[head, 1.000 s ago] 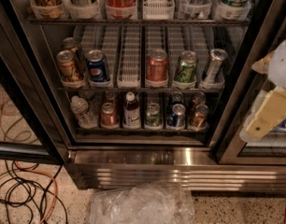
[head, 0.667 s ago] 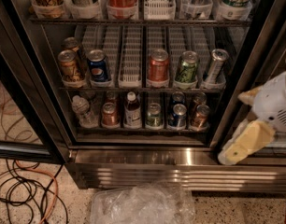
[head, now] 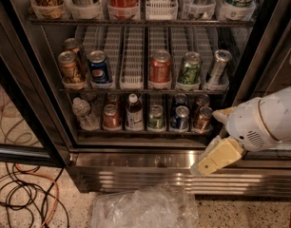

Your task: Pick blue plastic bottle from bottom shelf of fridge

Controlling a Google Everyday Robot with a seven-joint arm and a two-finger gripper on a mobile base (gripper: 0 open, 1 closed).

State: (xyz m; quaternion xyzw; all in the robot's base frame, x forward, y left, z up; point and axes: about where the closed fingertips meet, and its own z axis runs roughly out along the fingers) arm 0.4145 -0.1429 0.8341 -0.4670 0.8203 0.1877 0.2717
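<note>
We have a single view, looking from in front of the fridge and somewhat above its lower racks, facing it nearly head-on and tilted downward, so the bottom shelf sits near mid-frame, with the ribbed base panel and speckled floor beneath. We stand fairly close: the door frames cut both sides, and the gripper enters from the right edge, low, before the base panel's right end.

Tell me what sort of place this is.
Probably an office break area or test lab: a display fridge stocked with cans, loose cables on speckled floor. The gripper hangs low right, before the fridge's steel base.
</note>
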